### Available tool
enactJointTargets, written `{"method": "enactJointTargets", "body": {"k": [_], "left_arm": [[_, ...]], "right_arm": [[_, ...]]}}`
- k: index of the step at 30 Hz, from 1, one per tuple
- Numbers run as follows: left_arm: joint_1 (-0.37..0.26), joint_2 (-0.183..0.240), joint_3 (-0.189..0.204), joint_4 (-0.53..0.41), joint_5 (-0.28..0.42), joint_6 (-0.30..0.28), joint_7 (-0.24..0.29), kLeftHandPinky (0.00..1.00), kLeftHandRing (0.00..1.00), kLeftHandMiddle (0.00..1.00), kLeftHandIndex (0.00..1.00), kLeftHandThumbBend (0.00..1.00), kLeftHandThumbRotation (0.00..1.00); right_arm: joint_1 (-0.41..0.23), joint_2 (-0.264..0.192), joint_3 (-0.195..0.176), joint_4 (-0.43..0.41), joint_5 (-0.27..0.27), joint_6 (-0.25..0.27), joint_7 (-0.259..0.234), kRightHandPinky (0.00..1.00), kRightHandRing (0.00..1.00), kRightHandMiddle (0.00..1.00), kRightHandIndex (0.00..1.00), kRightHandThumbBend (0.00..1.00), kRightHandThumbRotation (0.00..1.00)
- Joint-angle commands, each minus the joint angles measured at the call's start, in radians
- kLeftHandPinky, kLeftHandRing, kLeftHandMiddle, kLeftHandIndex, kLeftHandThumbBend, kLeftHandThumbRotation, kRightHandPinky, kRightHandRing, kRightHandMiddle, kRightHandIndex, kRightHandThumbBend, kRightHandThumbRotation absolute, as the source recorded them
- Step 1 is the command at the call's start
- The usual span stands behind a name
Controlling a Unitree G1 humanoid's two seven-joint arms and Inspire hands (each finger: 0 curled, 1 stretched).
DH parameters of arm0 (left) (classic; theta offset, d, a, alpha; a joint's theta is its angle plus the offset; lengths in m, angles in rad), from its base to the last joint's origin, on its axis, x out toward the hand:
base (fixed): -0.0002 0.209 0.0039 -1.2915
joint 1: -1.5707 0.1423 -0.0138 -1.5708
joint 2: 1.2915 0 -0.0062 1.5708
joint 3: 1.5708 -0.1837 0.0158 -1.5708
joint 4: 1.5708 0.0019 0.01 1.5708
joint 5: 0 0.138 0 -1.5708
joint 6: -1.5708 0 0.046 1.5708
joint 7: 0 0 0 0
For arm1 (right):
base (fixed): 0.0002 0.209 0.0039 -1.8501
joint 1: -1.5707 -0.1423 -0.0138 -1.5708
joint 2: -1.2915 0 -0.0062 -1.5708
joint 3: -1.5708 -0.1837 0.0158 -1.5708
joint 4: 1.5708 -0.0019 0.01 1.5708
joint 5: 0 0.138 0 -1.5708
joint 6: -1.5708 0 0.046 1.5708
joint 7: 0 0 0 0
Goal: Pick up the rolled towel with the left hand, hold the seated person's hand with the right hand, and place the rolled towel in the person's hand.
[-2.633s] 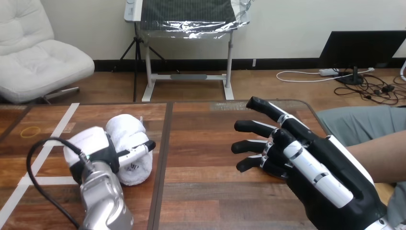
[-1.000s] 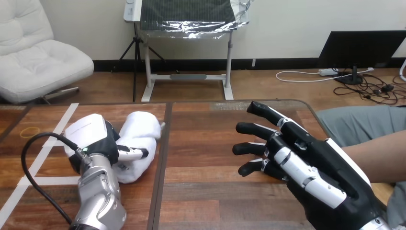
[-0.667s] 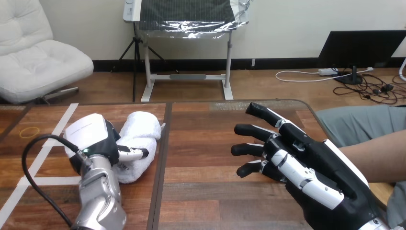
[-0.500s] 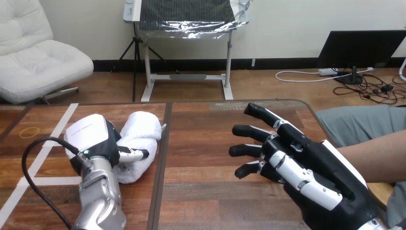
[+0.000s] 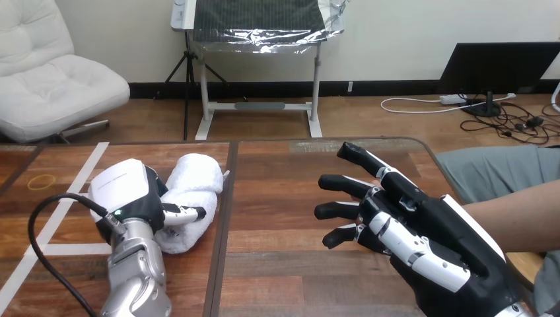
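The rolled towel (image 5: 198, 181) is fluffy cloth, the table (image 5: 284, 191) smooth grained wood, the right robot hand (image 5: 449, 238) glossy plastic.

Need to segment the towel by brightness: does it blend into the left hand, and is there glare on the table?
Head view: the towel and the white shell of the left hand are similarly bright, but the hand's black parts separate them. Head view: the table carries only a soft sheen, palest at its far edge; the right hand stands out dark against it.
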Motion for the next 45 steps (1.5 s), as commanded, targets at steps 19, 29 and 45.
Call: {"method": "enactJointTargets", "body": {"k": [19,29,45], "left_arm": [[0.045,0.041,-0.008,-0.074,-0.007,-0.031,-0.013,0.18,0.25,0.36,0.49,0.70,0.02],[0.062,0.049,-0.012,-0.154,-0.001,0.017,-0.091,0.18,0.25,0.36,0.56,0.70,0.12],[0.066,0.107,-0.076,-0.270,0.065,0.131,-0.313,0.61,0.68,0.71,0.76,0.73,0.36]], "right_arm": [[-0.019,-0.002,-0.005,-0.033,0.016,-0.005,0.005,0.60,0.72,0.81,0.92,0.11,0.15],[-0.024,-0.011,-0.009,-0.035,0.024,0.000,0.015,0.59,0.73,0.82,0.93,0.10,0.14],[-0.039,-0.014,0.002,-0.046,0.006,0.019,-0.001,0.58,0.73,0.81,0.93,0.11,0.15]]}}
